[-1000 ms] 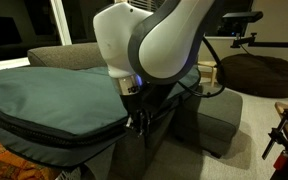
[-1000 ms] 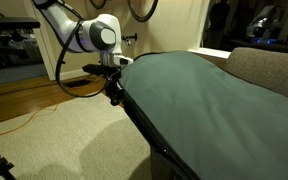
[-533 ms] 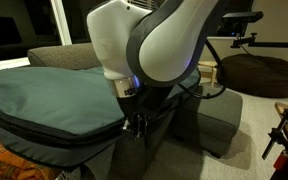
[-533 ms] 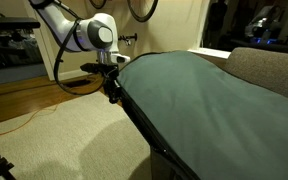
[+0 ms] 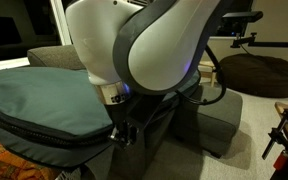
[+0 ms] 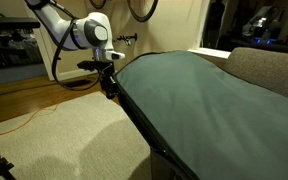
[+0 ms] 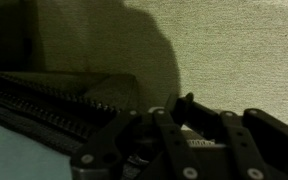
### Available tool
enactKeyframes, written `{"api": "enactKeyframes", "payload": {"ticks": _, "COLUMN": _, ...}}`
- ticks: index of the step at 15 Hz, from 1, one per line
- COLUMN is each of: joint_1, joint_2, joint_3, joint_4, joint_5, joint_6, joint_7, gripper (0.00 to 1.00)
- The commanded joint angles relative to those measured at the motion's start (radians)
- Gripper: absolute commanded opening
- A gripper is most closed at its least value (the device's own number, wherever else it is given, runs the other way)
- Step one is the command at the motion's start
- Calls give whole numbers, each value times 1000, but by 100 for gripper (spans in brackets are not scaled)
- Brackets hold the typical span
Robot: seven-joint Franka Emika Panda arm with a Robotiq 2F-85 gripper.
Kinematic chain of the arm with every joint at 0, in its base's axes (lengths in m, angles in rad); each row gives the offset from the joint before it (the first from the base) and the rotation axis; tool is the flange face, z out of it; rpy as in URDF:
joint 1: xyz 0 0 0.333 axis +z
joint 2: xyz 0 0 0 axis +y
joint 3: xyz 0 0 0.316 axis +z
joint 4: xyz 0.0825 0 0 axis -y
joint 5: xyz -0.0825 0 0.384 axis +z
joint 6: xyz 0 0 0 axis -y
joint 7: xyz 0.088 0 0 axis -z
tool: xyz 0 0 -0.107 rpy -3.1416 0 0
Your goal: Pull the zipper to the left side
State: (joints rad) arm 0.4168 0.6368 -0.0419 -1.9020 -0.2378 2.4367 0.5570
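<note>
Teal-grey fabric fills my side of the scene: the big padded bag (image 5: pixel 44 95) lies flat, and the black zipper (image 5: pixel 59 128) runs along its lower edge. My pincer (image 5: pixel 124 132) is down partway along that line, tight against the bag's corner, with the fingers clenched shut.

In the wrist view the zipper's teeth (image 7: pixel 34 100) come in from the left edge and slant down to my pincer (image 7: pixel 184 135) at the bottom of the frame. So the zipper's long axis points straight away from my fingers, to the left. The slider itself should be right at my fingertips. That corner is dark, though, and I cannot tell whether the pull tab is really between the fingers or only touching them.

In an exterior view my pincer (image 6: pixel 109 84) sits at the far tip of the bag. From there the zipper follows the bag's edge away from me, with the pale carpet (image 6: pixel 64 140) just beside it.

That relation decides the move, I think. The zipper runs on both sides of me, so the pull has to follow the line of teeth, not cut across it. I'd keep low and close to the seam. If I lift off that axis, the tab may well slip out.
</note>
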Motion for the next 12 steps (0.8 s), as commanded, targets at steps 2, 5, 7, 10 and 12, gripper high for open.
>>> {"api": "enactKeyframes", "payload": {"ticks": 2, "joint_1": 89, "joint_2": -38, "joint_3": 44, "joint_4": -19, "joint_5": 19, "joint_6": -91, "joint_7": 98, "gripper": 5}}
{"api": "enactKeyframes", "payload": {"ticks": 5, "joint_1": 101, "joint_2": -22, "joint_3": 48, "joint_4": 6, "joint_5": 10, "joint_6": -105, "joint_7": 124, "gripper": 5}}
{"api": "enactKeyframes", "payload": {"ticks": 7, "joint_1": 106, "joint_2": -15, "joint_3": 50, "joint_4": 19, "joint_5": 5, "joint_6": -114, "joint_7": 132, "gripper": 5}}
{"api": "enactKeyframes", "payload": {"ticks": 10, "joint_1": 112, "joint_2": -6, "joint_3": 52, "joint_4": 35, "joint_5": -4, "joint_6": -127, "joint_7": 145, "gripper": 5}}
{"api": "enactKeyframes", "payload": {"ticks": 12, "joint_1": 114, "joint_2": 3, "joint_3": 53, "joint_4": 47, "joint_5": -9, "joint_6": -137, "joint_7": 149, "gripper": 5}}
